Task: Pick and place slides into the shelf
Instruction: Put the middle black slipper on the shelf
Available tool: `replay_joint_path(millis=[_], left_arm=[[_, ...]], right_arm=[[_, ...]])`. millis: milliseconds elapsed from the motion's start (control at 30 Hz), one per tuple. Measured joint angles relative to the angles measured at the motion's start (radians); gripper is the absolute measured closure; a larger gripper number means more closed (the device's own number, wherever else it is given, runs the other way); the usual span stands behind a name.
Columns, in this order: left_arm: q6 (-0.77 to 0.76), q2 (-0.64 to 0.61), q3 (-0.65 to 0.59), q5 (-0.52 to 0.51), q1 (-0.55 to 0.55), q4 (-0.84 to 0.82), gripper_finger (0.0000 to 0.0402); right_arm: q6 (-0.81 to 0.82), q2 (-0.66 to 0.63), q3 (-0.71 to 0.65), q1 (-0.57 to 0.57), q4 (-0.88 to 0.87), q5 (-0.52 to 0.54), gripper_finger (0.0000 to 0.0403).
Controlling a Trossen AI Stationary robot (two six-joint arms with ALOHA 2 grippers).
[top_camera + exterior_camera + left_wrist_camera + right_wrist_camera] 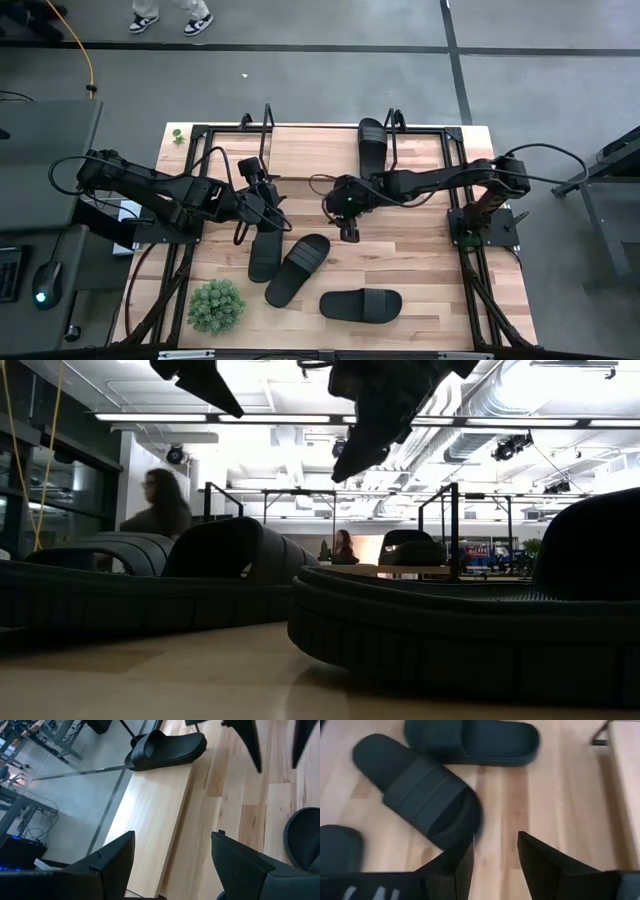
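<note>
While one slide (371,146) already lies on the shelf (300,150) at the far edge of the table, three more wait on the tabletop (440,270) at the near side, and the next pick turns on how they lie to the two grippers. Nearest of all is the slide (360,304) lying crosswise, its long axis running left to right, well clear of both arms. Just beyond it sits the middle slide (297,269), angled so its long axis runs from near-left to far-right, and beside that on the left stands the third slide (265,253), pointing near to far. Over this third slide hangs the left gripper (262,203), its fingers (112,860) spread wide and holding nothing, so it looks the nearer hand for that sandal. Right of it, the right gripper (347,234) hovers with its fingers (457,865) also parted and empty; the middle slide lies just to its near-left, with the slide's far end closest to it. Judging from this, the right arm would need to turn its wrist to match that diagonal before closing across the strap. A small potted plant (216,305) stands at the near left corner.
</note>
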Motion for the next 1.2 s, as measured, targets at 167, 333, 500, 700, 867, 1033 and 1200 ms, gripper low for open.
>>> replay_joint_path(millis=[167,333,500,700,867,1033,1200], left_arm=[[0.0,0.0,0.0,0.0,0.0,-0.005,0.0156],[-0.006,0.0,0.0,0.0,0.0,-0.012,0.0156],[-0.006,0.0,0.0,0.0,0.0,-0.025,0.0156],[-0.006,0.0,0.0,0.0,0.0,-0.023,0.0156],[-0.007,0.0,0.0,0.0,0.0,-0.023,0.0156],[-0.007,0.0,0.0,0.0,0.0,-0.023,0.0156],[-0.007,0.0,0.0,0.0,0.0,-0.021,0.0156]], right_arm=[[0.001,0.017,-0.015,-0.009,0.01,-0.031,0.0262],[0.027,0.018,-0.14,-0.058,0.164,-0.184,0.0262],[0.14,0.017,-0.234,-0.103,0.33,-0.358,0.0262],[0.264,0.016,-0.345,-0.105,0.597,-0.402,0.0262],[0.342,0.016,-0.381,-0.095,0.661,-0.385,0.0262],[0.342,0.023,-0.38,-0.043,0.673,-0.31,0.0262],[0.364,0.069,-0.38,-0.01,0.712,-0.293,0.0262]])
